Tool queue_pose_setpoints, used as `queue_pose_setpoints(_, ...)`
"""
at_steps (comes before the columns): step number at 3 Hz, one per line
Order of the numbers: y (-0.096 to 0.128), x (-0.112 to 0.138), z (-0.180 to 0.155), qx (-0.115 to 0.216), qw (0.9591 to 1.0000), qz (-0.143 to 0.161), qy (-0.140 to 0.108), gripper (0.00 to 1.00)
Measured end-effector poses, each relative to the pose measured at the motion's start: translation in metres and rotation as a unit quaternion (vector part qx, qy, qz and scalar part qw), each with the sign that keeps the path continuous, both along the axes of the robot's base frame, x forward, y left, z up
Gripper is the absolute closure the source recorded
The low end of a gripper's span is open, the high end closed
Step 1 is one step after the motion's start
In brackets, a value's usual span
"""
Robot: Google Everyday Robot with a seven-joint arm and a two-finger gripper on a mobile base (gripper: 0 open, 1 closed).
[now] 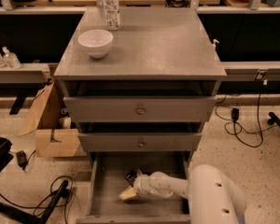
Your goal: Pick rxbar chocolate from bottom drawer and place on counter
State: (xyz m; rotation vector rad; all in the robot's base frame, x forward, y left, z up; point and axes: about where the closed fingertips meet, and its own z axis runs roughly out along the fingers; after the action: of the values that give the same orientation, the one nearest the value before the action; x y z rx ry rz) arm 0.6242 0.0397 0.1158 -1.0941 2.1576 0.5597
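Note:
The bottom drawer of the grey cabinet is pulled open. The rxbar chocolate, a small black wrapper, lies on the drawer floor near the back, left of middle. My gripper is down inside the drawer, reaching in from the right. Its pale tip sits just in front of the bar and slightly to its left. My white arm lies across the drawer's right half and hides that part of the floor. The counter is the cabinet's flat grey top.
A white bowl and a clear bottle stand on the counter's back left. Two partly open drawer fronts with knobs sit above the open drawer. A cardboard box and cables lie on the floor to the left.

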Motion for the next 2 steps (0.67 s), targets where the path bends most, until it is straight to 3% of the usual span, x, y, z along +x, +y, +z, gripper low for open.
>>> queue_pose_setpoints(1,0.0026,0.0008,-0.0158,-0.013,0.9999,0.001,0.002,0.04)
queue_pose_setpoints(2,0.0009,-0.0004,-0.0192,-0.019,0.9998,-0.001,0.004,0.22)
